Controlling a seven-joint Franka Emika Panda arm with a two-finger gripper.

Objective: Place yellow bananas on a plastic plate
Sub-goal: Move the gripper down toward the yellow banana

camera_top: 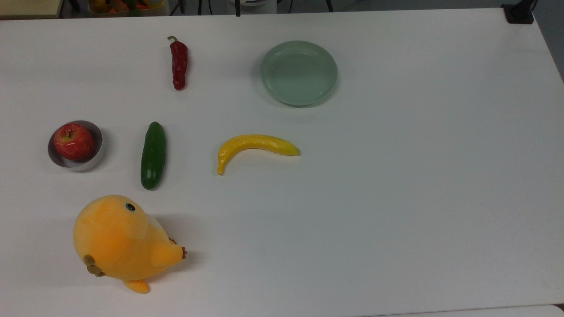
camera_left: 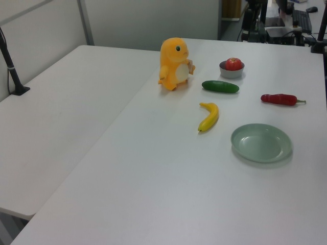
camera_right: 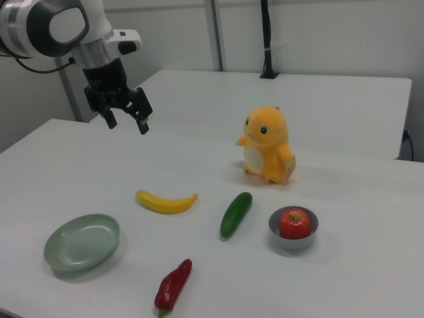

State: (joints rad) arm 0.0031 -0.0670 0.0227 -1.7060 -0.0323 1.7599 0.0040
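The yellow banana [camera_top: 253, 148] [camera_left: 209, 117] [camera_right: 165, 201] lies flat on the white table, curved, its stem end toward the top view's lower left. The pale green plastic plate [camera_top: 298, 72] [camera_left: 261, 142] [camera_right: 82, 241] sits bare a short way from it, with a gap of table between them. In the right view my gripper [camera_right: 127, 122] hangs open high above the table, up and to the left of the banana, with nothing between its fingers.
A dark green cucumber [camera_top: 153, 155], a red chili pepper [camera_top: 179, 64], a red apple [camera_top: 74, 141] in a silver bowl [camera_top: 94, 159] and an orange plush toy [camera_top: 121, 240] stand at the top view's left. The table's [camera_top: 418, 176] right half is bare.
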